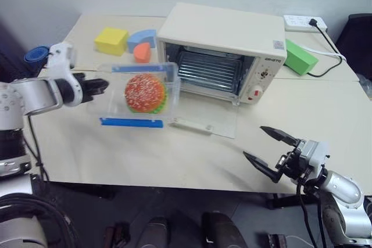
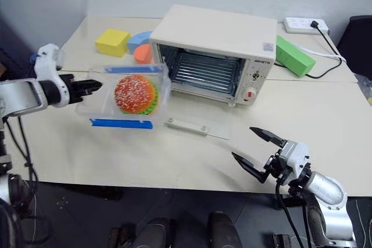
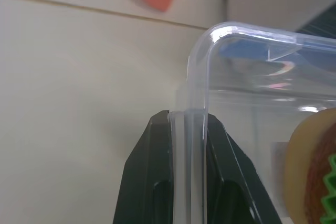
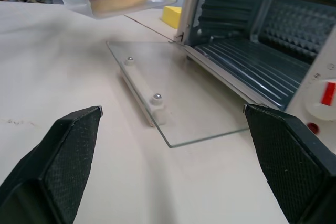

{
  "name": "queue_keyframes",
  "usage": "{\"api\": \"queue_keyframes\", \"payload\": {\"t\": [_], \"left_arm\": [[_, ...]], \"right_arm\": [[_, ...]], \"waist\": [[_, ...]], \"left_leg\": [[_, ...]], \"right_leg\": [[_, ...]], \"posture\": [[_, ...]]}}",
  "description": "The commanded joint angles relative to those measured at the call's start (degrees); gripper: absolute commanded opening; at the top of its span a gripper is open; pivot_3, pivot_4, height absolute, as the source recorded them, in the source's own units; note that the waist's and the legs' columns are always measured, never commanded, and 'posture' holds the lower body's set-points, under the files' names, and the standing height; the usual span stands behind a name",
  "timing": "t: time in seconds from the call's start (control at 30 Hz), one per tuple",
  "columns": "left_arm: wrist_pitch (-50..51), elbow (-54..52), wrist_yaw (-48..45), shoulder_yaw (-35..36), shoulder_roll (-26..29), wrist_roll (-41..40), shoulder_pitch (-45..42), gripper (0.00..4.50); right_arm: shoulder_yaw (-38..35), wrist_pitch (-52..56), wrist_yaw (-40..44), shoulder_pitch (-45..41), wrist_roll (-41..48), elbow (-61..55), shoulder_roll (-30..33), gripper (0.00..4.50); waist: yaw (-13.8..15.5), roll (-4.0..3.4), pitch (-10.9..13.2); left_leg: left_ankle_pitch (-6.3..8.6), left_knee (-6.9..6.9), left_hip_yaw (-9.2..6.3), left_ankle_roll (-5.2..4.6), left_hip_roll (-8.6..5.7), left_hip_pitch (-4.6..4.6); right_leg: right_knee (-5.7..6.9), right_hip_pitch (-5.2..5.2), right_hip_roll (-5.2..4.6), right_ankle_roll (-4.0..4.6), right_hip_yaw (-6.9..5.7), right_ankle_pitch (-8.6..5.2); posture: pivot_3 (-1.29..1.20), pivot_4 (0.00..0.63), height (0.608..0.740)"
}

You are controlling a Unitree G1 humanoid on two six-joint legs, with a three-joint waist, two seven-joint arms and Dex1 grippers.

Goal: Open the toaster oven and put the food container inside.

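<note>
The food container (image 1: 142, 94) is up off the table (image 1: 174, 155), held in the air just to the left of the toaster oven (image 1: 224, 47). The oven's mouth is on the side of the box away from the fingers, so I think the next move is to carry the box to the right and in. Its long side runs left to right, from the fingers toward the oven. The left gripper (image 3: 186, 124) is the near one. Its two black fingers are pinched tight on the box's clear rim at the left end. The box is clear plastic with a blue clip (image 1: 131, 122) along the bottom edge and another along the top, and a toy burger (image 1: 145, 93) shows through it. The box looks about level, with the burger upright in it. The oven's glass door (image 1: 206, 125) lies flat and open on the table, with the wire rack (image 1: 206, 71) inside. The right gripper (image 1: 272, 146) waits near the front edge of the table, its fingers spread wide and holding nothing.
</note>
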State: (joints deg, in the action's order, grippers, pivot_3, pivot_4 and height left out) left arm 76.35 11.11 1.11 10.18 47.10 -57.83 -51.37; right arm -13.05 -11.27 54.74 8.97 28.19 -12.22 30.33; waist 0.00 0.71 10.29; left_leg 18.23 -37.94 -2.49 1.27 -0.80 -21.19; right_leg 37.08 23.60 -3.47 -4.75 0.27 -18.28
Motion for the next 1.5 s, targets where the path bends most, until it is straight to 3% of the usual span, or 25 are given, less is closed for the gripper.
{"api": "queue_keyframes", "payload": {"t": [0.03, 0.33, 0.67, 1.0, 1.03, 1.17, 1.27, 1.4, 1.5], "left_arm": [[0.6, -1.1, -2.7, -3.8, -3.1, 4.5, -5.1, 0.27], [-3.1, 5.6, -4.9, -7.0, -16.4, 15.7, -10.6, 0.27], [-10.7, 14.7, -7.2, -7.7, -23.8, 26.9, -14.9, 0.27], [-11.8, 13.9, -8.2, -0.6, -26.9, 27.7, -15.5, 3.38], [-13.6, 13.5, -8.8, 1.0, -26.7, 27.3, -14.9, 3.68], [-12.8, 9.5, -16.9, 4.7, -22.1, 24.1, -11.1, 3.68], [-11.1, 6.9, -30.5, 3.9, -12.6, 21.5, -4.9, 3.68], [-19.4, 7.8, -45.9, 0.6, -3.4, 23.2, 1.6, 3.68], [-28.0, 11.0, -52.1, 0.5, -0.6, 25.7, 4.0, 3.1]], "right_arm": [[-2.3, -1.0, -1.9, 2.3, 0.1, -4.0, -0.1, 4.5], [-1.3, -0.3, -6.7, 6.3, -1.1, -9.6, -2.0, 4.5], [0.5, 0.5, -10.8, 7.7, -2.5, -12.7, -4.0, 4.5], [1.3, 2.1, -13.2, 6.2, -2.4, -13.5, -4.0, 4.5], [1.1, 2.5, -13.2, 6.2, -2.3, -13.7, -3.8, 4.5], [-0.2, 4.5, -12.8, 7.3, -0.9, -15.7, -2.5, 4.5], [-2.2, 7.1, -12.4, 8.3, 1.8, -17.6, -0.8, 4.5], [-3.0, 10.0, -11.2, 8.2, 3.9, -18.3, 1.7, 4.5], [-2.1, 12.6, -10.3, 6.4, 5.0, -18.4, 3.2, 4.32]], "waist": [[-0.1, 0.0, 0.0], [0.0, 0.01, 0.0], [0.1, 0.01, 0.0], [0.1, 0.01, 0.0], [0.0, 0.01, 0.0], [-0.2, 0.0, 0.0], [-0.8, -0.02, 0.0], [-0.9, -0.01, 0.0], [0.4, -0.01, 0.0]], "left_leg": [[0.0, 0.0, 0.01, 0.0, 0.0, 0.0], [-0.01, -0.02, 0.07, 0.01, -0.01, 0.0], [-0.03, -0.03, 0.08, 0.01, -0.04, 0.0], [-0.04, -0.03, 0.08, 0.0, -0.04, 0.0], [-0.04, -0.03, 0.08, 0.0, -0.04, 0.0], [-0.06, -0.02, 0.08, 0.04, -0.02, 0.0], [-0.06, 0.0, 0.14, 0.05, 0.02, 0.06], [-0.09, 0.01, 0.13, 0.09, 0.04, 0.12], [-0.11, -0.08, 0.05, 0.02, 0.0, 0.08]], "right_leg": [[0.01, 0.01, 0.0, 0.0, 0.01, 0.0], [0.03, 0.02, 0.02, -0.02, 0.04, -0.01], [0.02, 0.02, 0.01, -0.07, 0.04, 0.0], [0.04, 0.03, 0.01, -0.07, 0.04, 0.0], [0.04, 0.03, 0.01, -0.07, 0.05, 0.0], [0.08, 0.07, 0.02, -0.07, 0.04, 0.0], [0.16, 0.08, 0.04, -0.07, 0.08, 0.0], [0.2, 0.06, 0.05, 0.0, 0.07, -0.04], [0.12, -0.03, -0.01, 0.01, 0.03, -0.04]], "posture": [[0.0, 0.15, 0.74], [0.0, 0.15, 0.74], [0.0, 0.15, 0.74], [0.0, 0.15, 0.74], [0.0, 0.15, 0.74], [0.0, 0.15, 0.74], [0.0, 0.15, 0.74], [0.0, 0.15, 0.74], [0.0, 0.15, 0.74]]}}
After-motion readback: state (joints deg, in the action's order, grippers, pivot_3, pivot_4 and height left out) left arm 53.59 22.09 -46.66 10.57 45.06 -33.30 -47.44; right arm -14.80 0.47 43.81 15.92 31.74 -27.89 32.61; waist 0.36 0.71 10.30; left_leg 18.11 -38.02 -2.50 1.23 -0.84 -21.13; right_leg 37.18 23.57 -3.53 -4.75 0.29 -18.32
